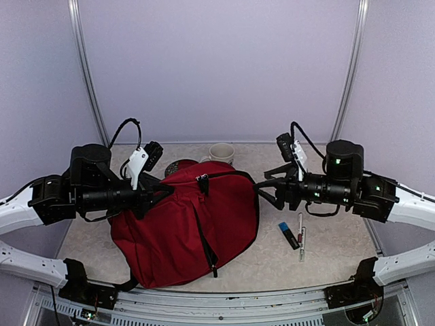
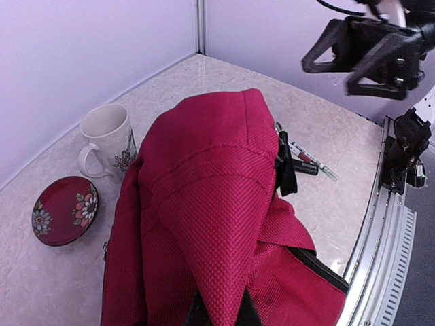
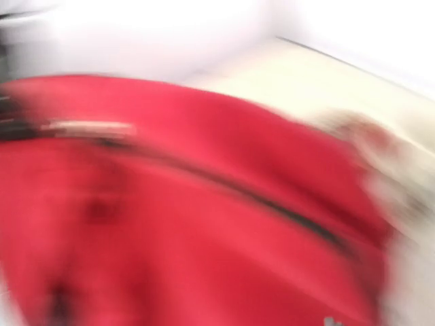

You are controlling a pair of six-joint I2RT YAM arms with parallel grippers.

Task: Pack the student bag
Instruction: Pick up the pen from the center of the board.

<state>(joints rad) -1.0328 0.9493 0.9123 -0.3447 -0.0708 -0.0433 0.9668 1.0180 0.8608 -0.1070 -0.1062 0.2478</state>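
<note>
Where my left arm reaches in from the left of the top view, my left tool (image 1: 156,193) meets the upper left edge of the student bag (image 1: 197,224). In the left wrist view a ridge of red cloth runs down into the bottom middle of the frame between my dark fingers (image 2: 195,318), so that tool is closed narrow on the bag's fabric.

At the lower left of that view a red flowered dish (image 2: 65,210) lies flat on the pale surface (image 1: 326,258). A white mug (image 2: 109,139) stands upright just above it, handle toward the dish, close to the bag's side.

The bag itself fills the lower centre of the top view. It is slumped on the surface, with a black zipper line along its top and a black strap down its middle.

At the bag's upper right edge my right tool (image 1: 262,191) has its fingers partly open. I cannot tell whether they touch the fabric. The right wrist view is a blur of red cloth with one dark zipper line.

Right of the bag and apart from it lie a blue-and-black marker (image 1: 288,235) and a thin pen (image 1: 302,244), close together.
</note>
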